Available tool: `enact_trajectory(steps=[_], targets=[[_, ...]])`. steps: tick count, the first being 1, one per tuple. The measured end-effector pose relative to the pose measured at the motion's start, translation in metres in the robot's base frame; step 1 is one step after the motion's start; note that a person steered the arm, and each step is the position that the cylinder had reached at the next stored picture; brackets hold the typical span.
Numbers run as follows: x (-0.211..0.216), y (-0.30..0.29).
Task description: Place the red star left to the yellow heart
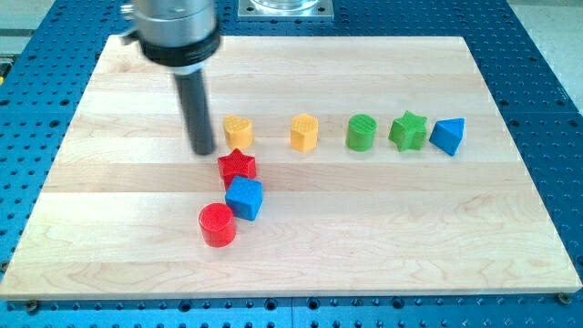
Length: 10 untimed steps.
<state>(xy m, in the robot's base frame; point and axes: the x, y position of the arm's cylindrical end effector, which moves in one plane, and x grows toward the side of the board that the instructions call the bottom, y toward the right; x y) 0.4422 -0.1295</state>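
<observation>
My tip (203,150) was bare, holding nothing, just left of the yellow heart (238,132) and just above-left of the red star (237,167); contact couldn't be told. The red star sat just below the heart, touching the blue cube (244,198), with the red cylinder (217,225) just beside that. Rightward along the wooden board (109,255) ran a yellow hexagonal block (304,132), green cylinder (361,132), green star (408,131) and blue triangular block (447,136).

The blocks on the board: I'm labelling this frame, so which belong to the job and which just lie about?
Job: red star; yellow heart; my tip, left of the heart.

Lying about: blue cube; red cylinder; yellow hexagon; green cylinder; green star; blue triangle.
</observation>
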Motion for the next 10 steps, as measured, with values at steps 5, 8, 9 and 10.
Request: enact_trajectory(steps=[5,8,9,10], targets=[[0.040,-0.015],[0.010,-0.020],[0.014,-0.075],[-0.075,-0.036]])
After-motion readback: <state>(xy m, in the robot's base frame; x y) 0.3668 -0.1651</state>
